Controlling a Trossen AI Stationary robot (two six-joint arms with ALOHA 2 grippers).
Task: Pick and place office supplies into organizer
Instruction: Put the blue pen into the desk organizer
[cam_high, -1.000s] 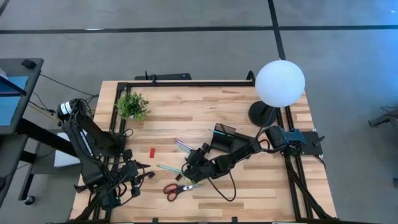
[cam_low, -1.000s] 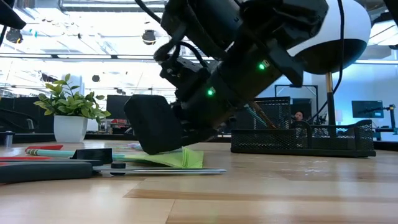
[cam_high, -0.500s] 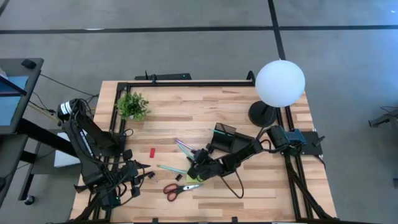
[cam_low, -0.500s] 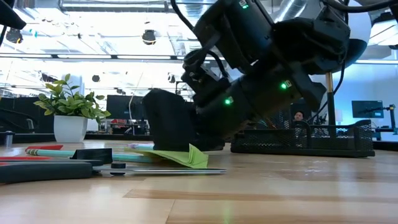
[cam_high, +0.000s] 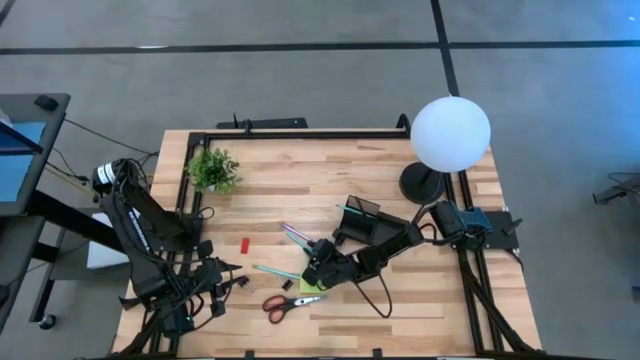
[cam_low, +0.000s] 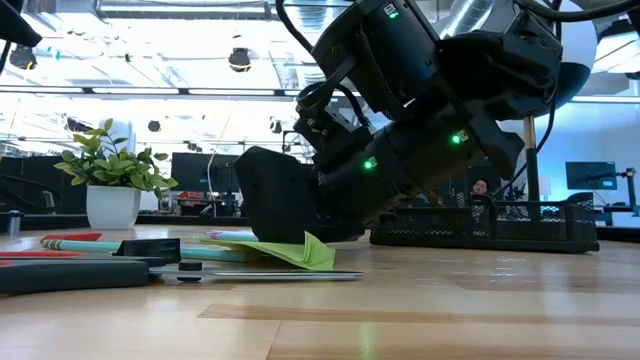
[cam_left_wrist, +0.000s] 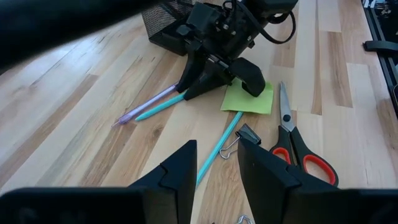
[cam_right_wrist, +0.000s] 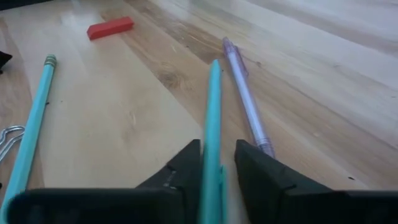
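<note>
Grasp step: right end effector (cam_left_wrist: 214, 78) is low on the surface (cam_high: 400, 310), fingers (cam_right_wrist: 180, 171) closing around a teal pen (cam_right_wrist: 213, 124) that sits between them, not lifted. A purple pen (cam_right_wrist: 245, 99) lies just beside it, sticky-note pad (cam_left_wrist: 249, 98) near the fingers. The organizer (cam_high: 360, 215) sits close behind the right arm. Next likely: finish the pinch, lift, carry the pen to the organizer's holder without dragging the purple one. Left end effector (cam_left_wrist: 214, 171) waits parked at the surface's near left, fingers partly apart, empty.

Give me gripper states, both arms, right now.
Left gripper: open, holding nothing, parked near the table's front left corner.
Right gripper: closing around the teal pen at mid-table; firm grip cannot be told.
</note>
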